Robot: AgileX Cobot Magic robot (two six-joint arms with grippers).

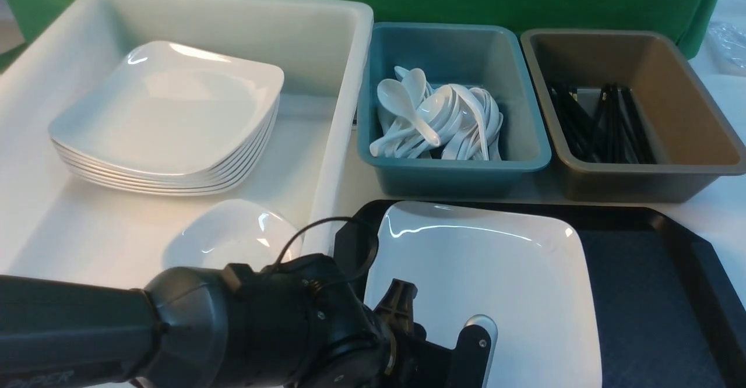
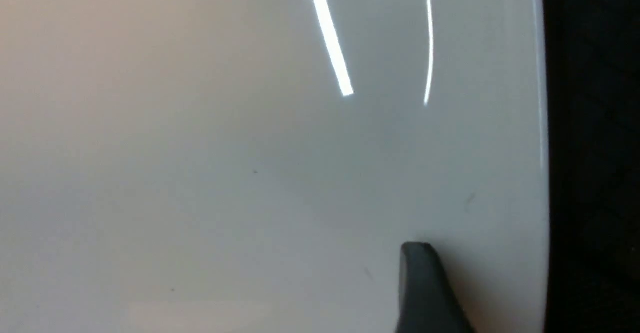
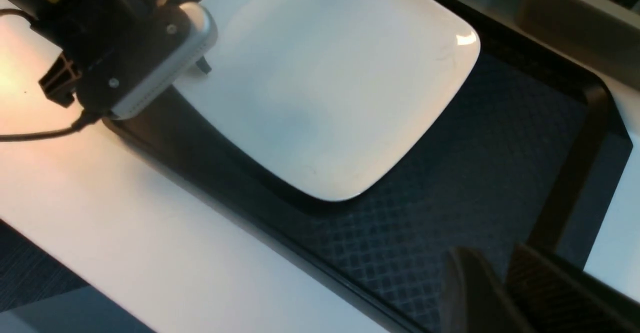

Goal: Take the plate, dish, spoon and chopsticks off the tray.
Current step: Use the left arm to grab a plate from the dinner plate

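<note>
My left gripper [image 1: 419,332] sat at the near left edge of the large glossy white square plate [image 1: 484,283]. Its wrist camera showed only one dark finger [image 2: 425,288], lying on the plate's upper face just inside the rim. The other finger was hidden, so I could not tell whether the jaws were clamped or loose. The plate lay flat on the left part of the black plastic tray [image 1: 658,295]. Its corners were rounded, its rim gently raised, and its glaze threw back thin streaks of light over a few faint scuffs. The tray had a fine diamond-textured floor, a raised rim and cut corners. My right gripper [image 3: 492,253] hung above that floor, apart from the plate, with its fingers slightly open and nothing between them. Beyond the tray, a big white plastic tub [image 1: 338,131] held a stack of matching plates [image 1: 169,114] and, nearer me, a small glossy white rounded-square dish [image 1: 233,239]. To its right stood a teal bin [image 1: 454,178] heaped with white soup spoons [image 1: 443,120] and a grey-brown bin [image 1: 641,187] holding black chopsticks [image 1: 606,126].
</note>
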